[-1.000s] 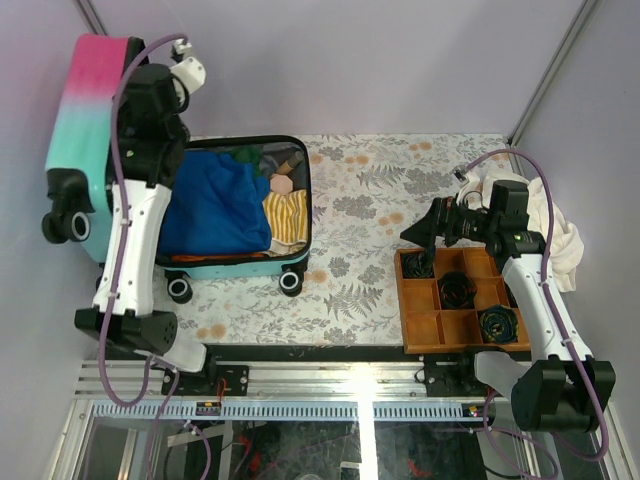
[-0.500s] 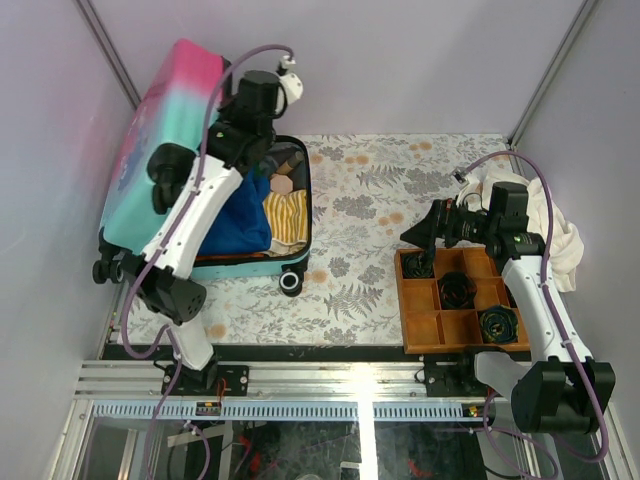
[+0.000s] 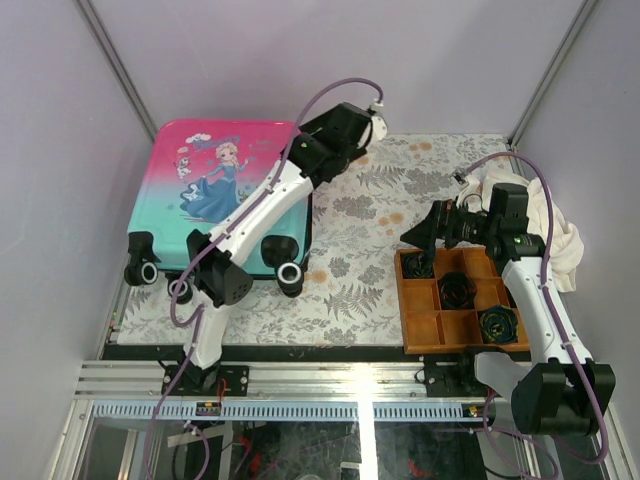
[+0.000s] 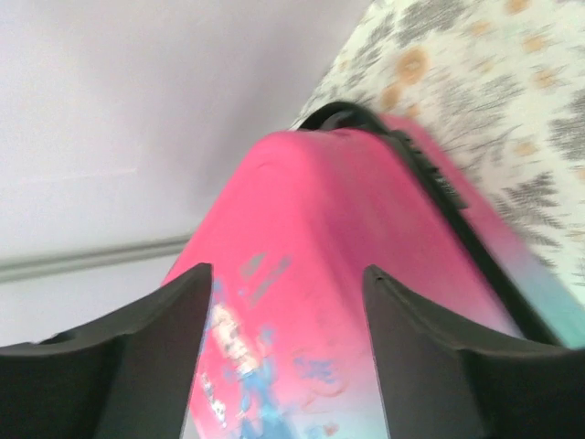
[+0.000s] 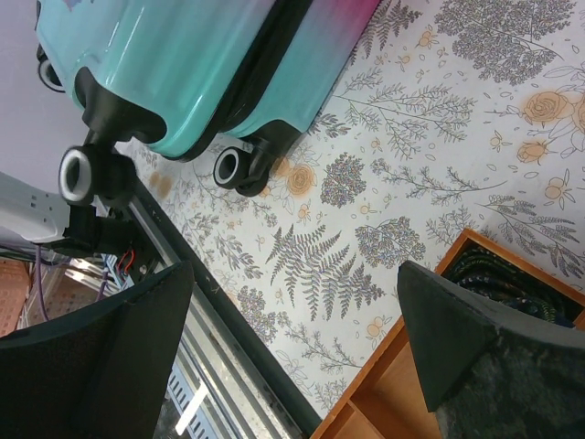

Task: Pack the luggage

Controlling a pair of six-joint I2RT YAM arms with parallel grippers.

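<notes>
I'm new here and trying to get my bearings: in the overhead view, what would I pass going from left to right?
The luggage, lying shut → bare floral table → tray → white cloth.

Far-stretched left arm [image 3: 262, 205], left pincer [image 4: 285, 274] spread wide; bent right arm [image 3: 535, 295], right pincer [image 5: 291, 274] likewise agape

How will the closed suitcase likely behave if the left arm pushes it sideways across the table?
The luggage has a glossy hard shell, so it should slide rigidly, not flex. Lying flat, wheels at its near end, it probably won't roll. The slick surface may let the left tool slip.
</notes>
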